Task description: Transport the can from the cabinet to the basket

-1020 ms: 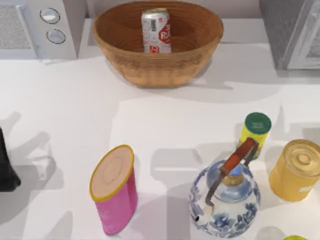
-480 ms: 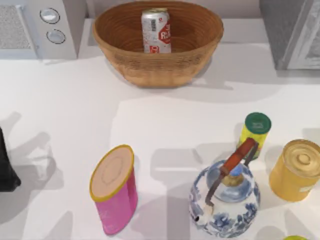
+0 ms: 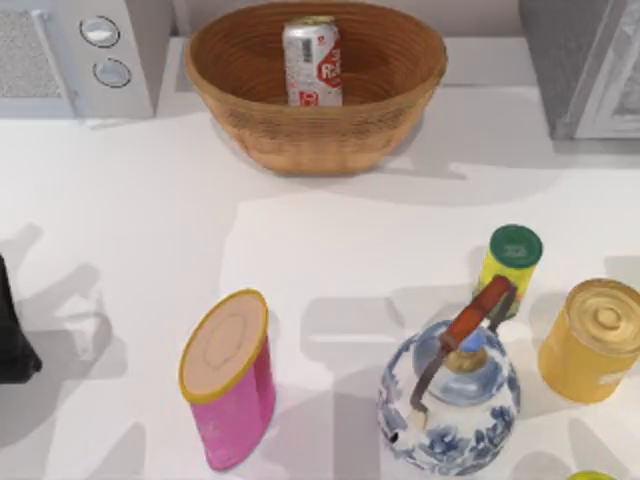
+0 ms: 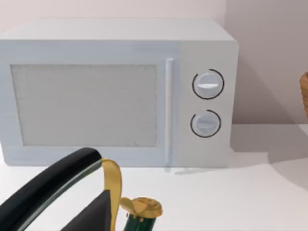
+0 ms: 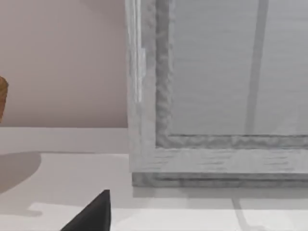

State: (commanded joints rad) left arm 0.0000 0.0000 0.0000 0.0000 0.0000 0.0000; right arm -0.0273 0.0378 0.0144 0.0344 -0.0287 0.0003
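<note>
The can (image 3: 312,60) stands inside the basket (image 3: 316,80), at about 12 o'clock on the table (image 3: 150,210), a little toward the basket's far wall and left of its middle. Nothing grips it. By my reading the carry is finished and the task is at its last step, with both arms drawn back.

The left arm (image 3: 12,335) sits at the table's 9 o'clock edge as a dark shape. Its wrist view faces the microwave (image 4: 120,91) and has a dark part of the arm low in the frame, but the fingers cannot be made out, so I cannot tell whether that pincer is released or clenched. The right wrist view looks at the cabinet (image 5: 216,91), which stands at about 1 o'clock, with its framed door closed so far as can be seen. A dark tip shows at the lower edge, too little to tell that pincer's state either.

The can is upright: its long axis runs vertical, silver top toward the overhead camera, red label facing roughly 6 o'clock.

The next move calls for little, I judge: keeping the arms parked, clear of the basket, so the can is not tipped.
</note>
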